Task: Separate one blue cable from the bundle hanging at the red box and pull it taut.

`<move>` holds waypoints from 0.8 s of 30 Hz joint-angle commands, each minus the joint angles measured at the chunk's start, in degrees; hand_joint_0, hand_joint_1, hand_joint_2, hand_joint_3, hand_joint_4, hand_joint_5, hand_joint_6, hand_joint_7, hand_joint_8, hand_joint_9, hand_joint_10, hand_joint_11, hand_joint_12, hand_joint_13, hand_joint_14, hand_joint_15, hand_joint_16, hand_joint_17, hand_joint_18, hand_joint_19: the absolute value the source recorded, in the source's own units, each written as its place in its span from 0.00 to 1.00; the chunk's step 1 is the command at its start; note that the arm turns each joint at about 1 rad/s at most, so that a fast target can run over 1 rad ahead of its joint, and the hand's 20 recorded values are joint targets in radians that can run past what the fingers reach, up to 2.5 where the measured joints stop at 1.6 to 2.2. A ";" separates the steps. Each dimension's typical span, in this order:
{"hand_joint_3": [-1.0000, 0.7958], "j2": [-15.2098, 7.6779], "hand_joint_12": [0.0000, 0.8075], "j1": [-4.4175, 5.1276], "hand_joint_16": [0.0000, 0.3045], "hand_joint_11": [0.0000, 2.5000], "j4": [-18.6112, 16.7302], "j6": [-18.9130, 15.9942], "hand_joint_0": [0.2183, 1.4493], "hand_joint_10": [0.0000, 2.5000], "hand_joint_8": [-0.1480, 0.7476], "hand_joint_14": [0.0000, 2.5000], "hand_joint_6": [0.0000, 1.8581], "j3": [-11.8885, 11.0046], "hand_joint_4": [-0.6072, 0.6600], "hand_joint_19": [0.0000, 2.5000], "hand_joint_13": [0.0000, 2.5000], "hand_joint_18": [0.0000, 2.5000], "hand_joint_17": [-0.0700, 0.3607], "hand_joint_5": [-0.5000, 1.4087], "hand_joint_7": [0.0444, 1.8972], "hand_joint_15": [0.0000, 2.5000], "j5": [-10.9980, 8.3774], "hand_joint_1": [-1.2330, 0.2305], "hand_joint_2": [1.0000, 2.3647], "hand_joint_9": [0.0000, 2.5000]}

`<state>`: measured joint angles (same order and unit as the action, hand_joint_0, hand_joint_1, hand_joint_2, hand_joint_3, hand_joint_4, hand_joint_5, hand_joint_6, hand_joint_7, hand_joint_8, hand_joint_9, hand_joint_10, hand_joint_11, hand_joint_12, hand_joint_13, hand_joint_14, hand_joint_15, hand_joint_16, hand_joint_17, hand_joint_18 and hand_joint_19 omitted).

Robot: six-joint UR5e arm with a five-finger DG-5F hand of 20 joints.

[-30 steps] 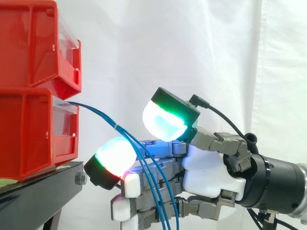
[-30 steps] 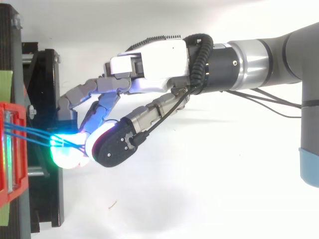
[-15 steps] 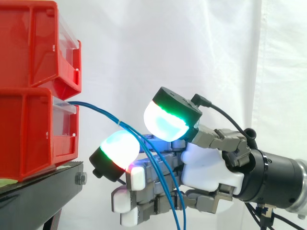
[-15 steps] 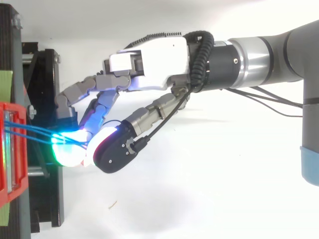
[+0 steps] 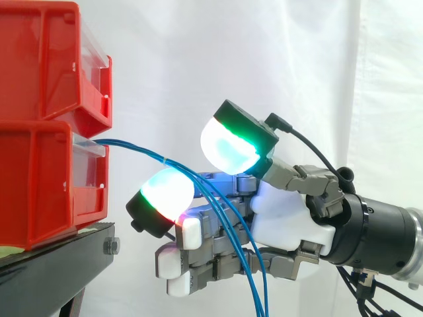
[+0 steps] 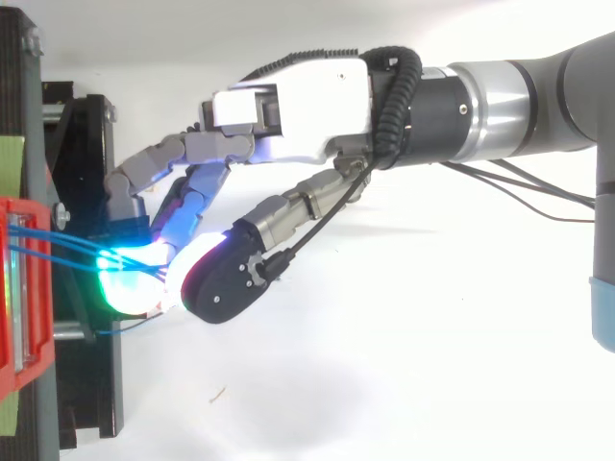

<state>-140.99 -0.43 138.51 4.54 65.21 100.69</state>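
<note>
Since a second before, my hand [image 5: 284, 221] had lifted a little and drawn back toward 3 o'clock in the side view, so the blue cables [image 5: 149, 154] bowed out further across it. From above, one blue strand [image 6: 127, 328] now showed at 6 o'clock of my glowing pads, where none had shown before.

The cables left the front of the lower red bin [image 5: 46, 185] at 9 o'clock and sloped toward 4 o'clock. They passed between my upper pad [image 5: 230, 146] and my lower pad [image 5: 166, 193], then fell toward 6 o'clock in a slack arc across my curled fingers — not taut. My fingers were bent around the bundle. From above the two pads looked pressed close with the cables running in between them, though from the side a gap stood between them. The strands did not all lie together, one parted from the rest.

The upper red bin [image 5: 39, 59] sat stacked on the lower one, both on the black stand [image 5: 59, 264] at 8 o'clock, with the white curtain [image 5: 264, 53] behind.
</note>
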 commanded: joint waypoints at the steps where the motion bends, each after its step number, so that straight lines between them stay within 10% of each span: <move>1: 0.36 0.02 0.39 -0.01 0.10 0.20 0.01 0.03 0.35 0.00 0.50 0.01 0.36 0.00 0.63 0.15 0.33 0.28 0.32 0.19 0.55 0.13 -0.06 0.48 0.01 0.36; 14: 0.34 0.02 0.41 -0.01 0.10 0.26 0.01 0.03 0.35 0.01 0.50 0.01 0.46 0.00 0.64 0.14 0.35 0.31 0.32 0.16 0.45 0.15 -0.06 0.28 0.00 0.36; 24: 0.28 0.02 0.40 -0.01 0.10 0.26 0.27 -0.15 0.33 0.01 0.51 0.01 0.46 0.00 0.61 0.16 0.37 0.32 0.32 0.17 0.47 0.16 -0.15 0.57 0.00 0.40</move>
<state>-140.98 -0.44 138.65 4.44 65.22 100.57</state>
